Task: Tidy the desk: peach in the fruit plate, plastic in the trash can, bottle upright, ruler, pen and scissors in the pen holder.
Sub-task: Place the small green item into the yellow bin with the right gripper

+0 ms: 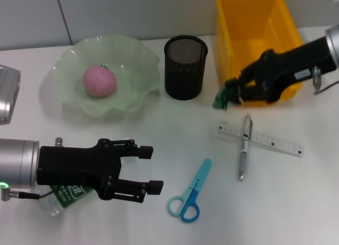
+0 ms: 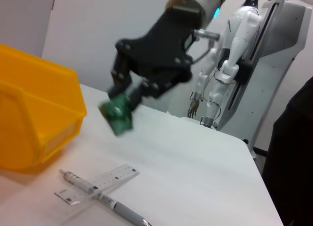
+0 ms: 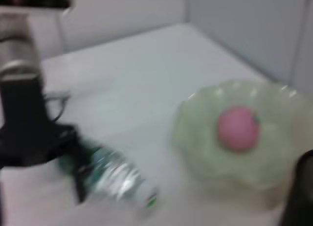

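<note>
The pink peach (image 1: 99, 80) lies in the green glass fruit plate (image 1: 140, 94). My right gripper (image 1: 233, 94) is shut on a crumpled green plastic piece (image 1: 222, 99) just off the front left corner of the yellow trash can (image 1: 254, 33); the left wrist view shows this gripper (image 2: 124, 96) and the plastic (image 2: 117, 116) raised above the table. The bottle (image 1: 58, 200) lies on its side at the near left, under my open left gripper (image 1: 150, 169). The clear ruler (image 1: 259, 140) is crossed by the pen (image 1: 244, 149). Blue scissors (image 1: 188, 194) lie nearer the front. The black mesh pen holder (image 1: 185, 67) stands upright.
A metal object (image 1: 8, 94) sits at the far left edge. In the right wrist view the lying bottle (image 3: 115, 177) is beside my left arm (image 3: 29, 138), with the plate (image 3: 195, 138) and peach (image 3: 238, 128) beyond. Another robot (image 2: 230, 64) stands past the table.
</note>
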Tool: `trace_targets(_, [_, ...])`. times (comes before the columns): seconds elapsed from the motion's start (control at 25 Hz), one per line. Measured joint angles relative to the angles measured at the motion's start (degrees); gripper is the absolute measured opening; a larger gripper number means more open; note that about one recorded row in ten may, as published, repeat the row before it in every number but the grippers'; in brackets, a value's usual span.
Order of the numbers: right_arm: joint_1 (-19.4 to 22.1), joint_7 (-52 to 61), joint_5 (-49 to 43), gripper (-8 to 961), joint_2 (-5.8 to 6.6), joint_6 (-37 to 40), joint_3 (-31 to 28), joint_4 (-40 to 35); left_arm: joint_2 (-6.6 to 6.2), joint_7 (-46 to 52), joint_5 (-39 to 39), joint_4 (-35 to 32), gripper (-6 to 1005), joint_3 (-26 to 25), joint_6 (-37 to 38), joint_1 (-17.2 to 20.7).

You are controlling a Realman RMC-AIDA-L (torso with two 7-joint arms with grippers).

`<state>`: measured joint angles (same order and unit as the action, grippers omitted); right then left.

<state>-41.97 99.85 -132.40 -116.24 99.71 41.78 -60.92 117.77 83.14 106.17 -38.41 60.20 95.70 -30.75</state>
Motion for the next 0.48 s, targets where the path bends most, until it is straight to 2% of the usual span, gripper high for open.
trace_targets(0.48, [2.7,0.8,6.1,172,-0.24,-15.5,-3.5,-0.1,0.07,0.0,-0.1,0.1,859,-0.5,-0.3,-0.3])
